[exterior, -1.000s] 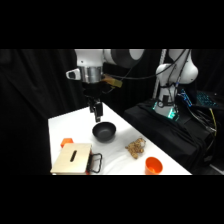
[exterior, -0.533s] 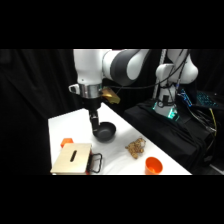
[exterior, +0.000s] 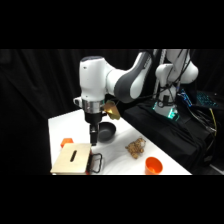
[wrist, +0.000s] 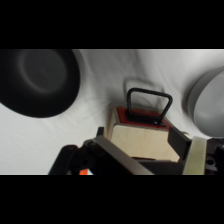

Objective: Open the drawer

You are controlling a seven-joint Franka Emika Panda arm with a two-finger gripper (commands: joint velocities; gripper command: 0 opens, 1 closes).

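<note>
The claw (exterior: 93, 142) hangs from the white arm (exterior: 120, 82) by the far right corner of the wooden case (exterior: 71, 160). It is open and holds nothing — in the wrist view its two fingers show at the bottom edge, wide apart, with the wooden case between them.

The drawer (wrist: 141, 134) lies directly below the claw, its red front and black wire handle (wrist: 148, 104) facing away from the fingers in the wrist view. The handle is fixed to the drawer's red front.

A black bowl (exterior: 105, 132) sits just behind the claw, close to it. Right of the claw lies a brown lump (exterior: 135, 148), and further right an orange cup (exterior: 153, 164). To the claw's left, beside the case, sits a small orange block (exterior: 67, 142).
</note>
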